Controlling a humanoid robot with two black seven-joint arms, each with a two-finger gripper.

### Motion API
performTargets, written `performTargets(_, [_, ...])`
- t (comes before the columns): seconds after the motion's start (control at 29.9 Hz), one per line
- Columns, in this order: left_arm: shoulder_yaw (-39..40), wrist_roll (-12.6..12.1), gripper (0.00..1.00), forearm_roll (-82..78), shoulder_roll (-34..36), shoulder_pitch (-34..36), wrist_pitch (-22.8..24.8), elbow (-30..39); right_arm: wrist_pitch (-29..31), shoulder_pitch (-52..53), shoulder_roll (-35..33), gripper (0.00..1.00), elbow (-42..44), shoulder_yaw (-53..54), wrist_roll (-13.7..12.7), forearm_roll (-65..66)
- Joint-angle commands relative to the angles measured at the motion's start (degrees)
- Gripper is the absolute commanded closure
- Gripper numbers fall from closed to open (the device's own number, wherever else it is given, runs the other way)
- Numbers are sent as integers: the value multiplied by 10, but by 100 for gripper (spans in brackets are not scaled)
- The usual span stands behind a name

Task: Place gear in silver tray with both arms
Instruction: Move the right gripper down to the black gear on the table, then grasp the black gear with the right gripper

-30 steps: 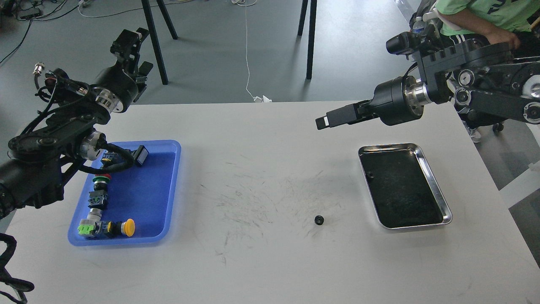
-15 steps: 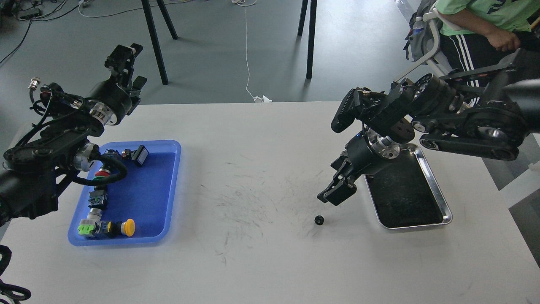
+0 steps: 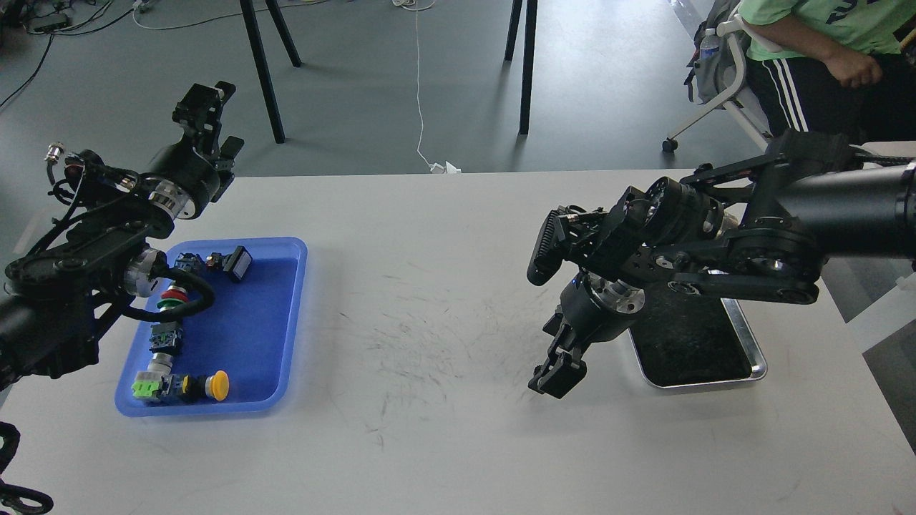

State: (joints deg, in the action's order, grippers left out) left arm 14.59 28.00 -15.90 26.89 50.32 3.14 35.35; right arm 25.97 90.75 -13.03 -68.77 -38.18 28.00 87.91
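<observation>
two black arms are seen over a white bench [image 3: 444, 443]. the right claw [image 3: 557, 379] is lowered above the bench surface just left of the silver tray [image 3: 751, 357], pointing down; its fingers are too dark and bunched for the gap to be judged, so whether it grips anything cannot be told. the gear is not visible, the spot under that claw being hidden. the tray is partly covered by the right arm. the left claw [image 3: 204, 107] is held high beyond the far left bench edge, its fingers apart and empty, above a blue tray [image 3: 286, 322] of switches and buttons.
</observation>
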Motion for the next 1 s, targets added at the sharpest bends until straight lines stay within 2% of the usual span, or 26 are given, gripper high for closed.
performTargets(0.0, [0, 0, 2, 1, 2, -1, -1, 0, 0, -22, 20, 6, 34, -8, 0, 8])
performTargets(0.5, [1, 0, 2, 3, 5, -4, -2, -4, -2, -57, 72, 7, 86, -9, 0, 9])
performTargets(0.8, [1, 0, 2, 3, 12, -7, -1, -4, -1, -60, 90, 21, 92, -10, 0, 10])
performTargets(0.97, [1, 0, 2, 3, 12, -7, -1, -4, -1, -56, 90, 23, 92, -18, 0, 14])
